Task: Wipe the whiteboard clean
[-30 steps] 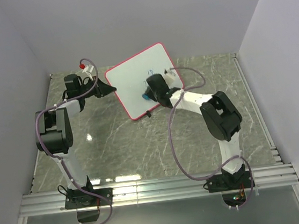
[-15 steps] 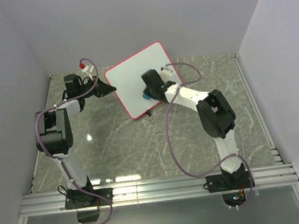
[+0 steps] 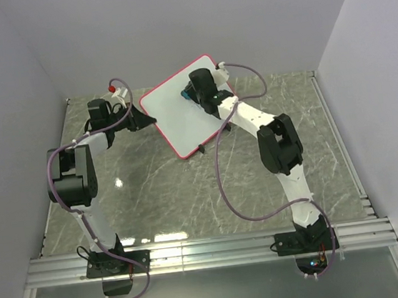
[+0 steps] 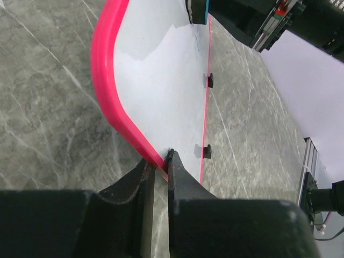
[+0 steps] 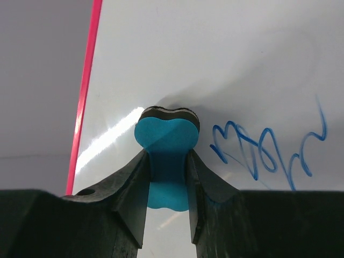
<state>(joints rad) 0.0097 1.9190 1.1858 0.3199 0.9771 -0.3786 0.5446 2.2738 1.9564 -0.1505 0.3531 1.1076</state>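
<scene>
Table (image 3: 190, 193): grey marble, lower half of the top view, my arm bases along its bottom edge.

Left gripper (image 4: 160, 171), bottom centre of the left wrist view: jaws closed tight on the pink frame (image 4: 105, 80) on a straight side, rim pinched between both fingers.

Whiteboard (image 3: 178, 126): upper centre of the top view, tipped up with its face toward the camera. Two black feet (image 4: 209, 80) show on its right edge in the left wrist view. I can't tell how much weight they carry.

Right gripper (image 5: 166, 161): clamped on the blue eraser (image 5: 166, 131), dark pad pressed to the board face. That puts it near the board's upper edge in the top view.

Writing (image 5: 263, 153): blue scrawl at centre right of the right wrist view, just beside the eraser and unwiped.

My read: mid-erase, with the main ink left to clear.

To do it well:
- Sweep the pad toward the right of the wrist frame, straight across the scrawl.
- Hold the pad flat on the board, not up on one edge.
- Use even, moderate pressure. Too much could pivot the board around my left pinch or tip it back.
- Left clamp must hold firm against each stroke.
- Overlap the passes and cover the scrawl's lower tails.
- Don't run off the frame at the left of the right wrist view.
</scene>
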